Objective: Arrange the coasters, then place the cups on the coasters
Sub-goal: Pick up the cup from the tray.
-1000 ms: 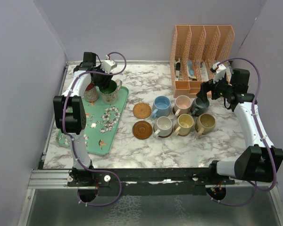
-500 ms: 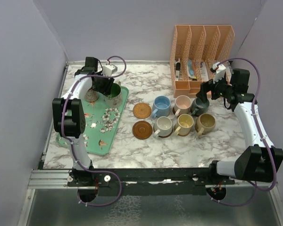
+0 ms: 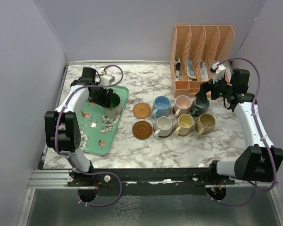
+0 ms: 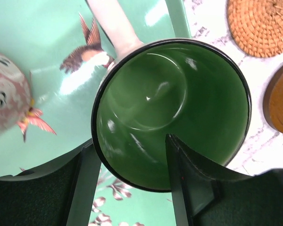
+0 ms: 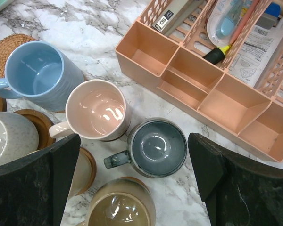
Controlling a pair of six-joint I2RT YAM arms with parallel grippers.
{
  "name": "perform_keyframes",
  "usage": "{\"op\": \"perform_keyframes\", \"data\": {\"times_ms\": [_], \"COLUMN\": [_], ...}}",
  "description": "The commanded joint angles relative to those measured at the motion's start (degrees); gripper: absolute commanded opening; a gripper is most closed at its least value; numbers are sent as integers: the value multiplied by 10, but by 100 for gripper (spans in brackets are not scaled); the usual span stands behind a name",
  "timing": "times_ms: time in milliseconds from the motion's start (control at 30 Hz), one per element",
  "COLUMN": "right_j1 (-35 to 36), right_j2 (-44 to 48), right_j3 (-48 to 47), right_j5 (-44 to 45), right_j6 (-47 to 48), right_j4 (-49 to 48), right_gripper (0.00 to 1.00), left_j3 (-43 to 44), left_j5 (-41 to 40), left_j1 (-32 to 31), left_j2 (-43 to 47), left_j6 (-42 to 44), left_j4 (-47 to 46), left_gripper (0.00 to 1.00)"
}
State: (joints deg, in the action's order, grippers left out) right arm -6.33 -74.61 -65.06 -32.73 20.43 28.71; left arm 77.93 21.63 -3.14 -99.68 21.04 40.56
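Cup-fetching step: the left gripper [image 4: 128, 141] straddles the rim of the green mug [image 4: 179, 89] on the tray [image 4: 42, 52], jaws partly apart, nothing clamped. Next it likely needs a pinch, a lift and a carry to a bare coaster [image 3: 142, 110]. The right gripper [image 5: 134, 136] hangs wide open, empty.

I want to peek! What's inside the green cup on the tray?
No drink: the green cup shows only its shiny green walls and bottom. One finger of the left pincer pokes in over the rim and hides a bit of the wall.
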Motion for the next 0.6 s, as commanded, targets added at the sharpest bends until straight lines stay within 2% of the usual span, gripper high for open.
{"op": "perform_keyframes", "data": {"times_ms": [0, 133, 267, 433, 567], "right_j1": [2, 2, 2, 2, 2], "right_j2": [-3, -3, -4, -1, -1], "right_j3": [3, 3, 2, 3, 4], "right_j5": [-17, -18, -21, -23, -23], "right_j6": [3, 3, 2, 2, 2], "right_j4": [-1, -1, 1, 2, 1], "right_gripper": [98, 98, 98, 98, 98], "left_j3": [-47, -80, -76, -41, -21], "left_j5": [17, 25, 17, -7, 20], "left_j1": [-4, -8, -10, -10, -10], "left_j2": [73, 122, 160, 161, 156], "left_j6": [-21, -11, 36, 94, 182], "left_j4": [21, 24, 20, 11, -1], "left_gripper": [59, 61, 65, 70, 75]}}
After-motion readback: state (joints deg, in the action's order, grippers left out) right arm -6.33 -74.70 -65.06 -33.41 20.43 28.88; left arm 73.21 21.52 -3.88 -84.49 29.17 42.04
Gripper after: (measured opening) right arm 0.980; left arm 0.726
